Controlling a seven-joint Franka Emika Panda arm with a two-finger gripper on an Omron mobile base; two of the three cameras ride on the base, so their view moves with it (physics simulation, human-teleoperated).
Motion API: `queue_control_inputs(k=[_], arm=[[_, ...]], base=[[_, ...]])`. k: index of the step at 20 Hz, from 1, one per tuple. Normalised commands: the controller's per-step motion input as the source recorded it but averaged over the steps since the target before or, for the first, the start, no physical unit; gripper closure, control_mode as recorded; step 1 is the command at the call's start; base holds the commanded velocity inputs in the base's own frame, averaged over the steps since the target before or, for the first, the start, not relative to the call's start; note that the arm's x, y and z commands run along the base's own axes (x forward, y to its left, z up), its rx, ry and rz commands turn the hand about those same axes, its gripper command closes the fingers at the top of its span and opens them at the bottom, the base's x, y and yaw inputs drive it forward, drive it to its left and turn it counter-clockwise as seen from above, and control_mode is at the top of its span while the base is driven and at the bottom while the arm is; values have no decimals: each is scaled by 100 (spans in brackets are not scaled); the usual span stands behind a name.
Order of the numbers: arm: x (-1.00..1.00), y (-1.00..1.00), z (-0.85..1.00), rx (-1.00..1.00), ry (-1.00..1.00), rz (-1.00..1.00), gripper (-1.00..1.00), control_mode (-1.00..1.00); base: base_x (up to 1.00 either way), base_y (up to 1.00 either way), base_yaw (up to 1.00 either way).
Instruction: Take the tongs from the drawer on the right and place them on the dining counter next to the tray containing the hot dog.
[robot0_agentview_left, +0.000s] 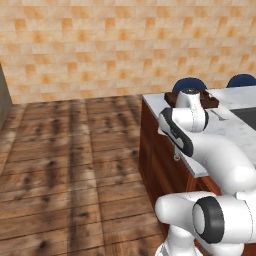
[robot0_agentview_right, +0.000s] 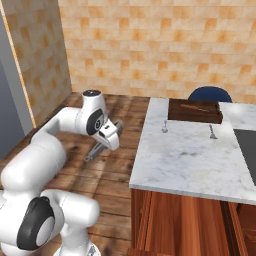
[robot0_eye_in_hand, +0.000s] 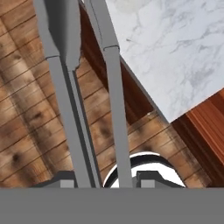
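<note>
Grey steel tongs (robot0_eye_in_hand: 83, 109), two slim arms, clamped in the gripper (robot0_agentview_right: 102, 145) and held over the wooden floor (robot0_agentview_left: 65, 150) beside the dining counter (robot0_agentview_right: 190, 155). Step in hand, by judgement: carry to the counter. Lift above the marble edge before swinging in. Tray (robot0_agentview_right: 195, 111) with hot dog (robot0_agentview_right: 194, 107) at the far end; bare marble lies before it, with two small utensils (robot0_agentview_right: 164, 127).

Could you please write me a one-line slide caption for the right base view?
White arm carries slim grey metal tongs in its gripper over the wood floor, beside the white marbled dining counter bearing the dark brown tray.
</note>
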Motion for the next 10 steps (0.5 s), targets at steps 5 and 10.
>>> queue_control_inputs(k=[5,10], arm=[[10,10,23,0,0,18,100,-100],[3,6,9,-1,0,18,100,-100]], base=[[0,0,0],[0,0,0]])
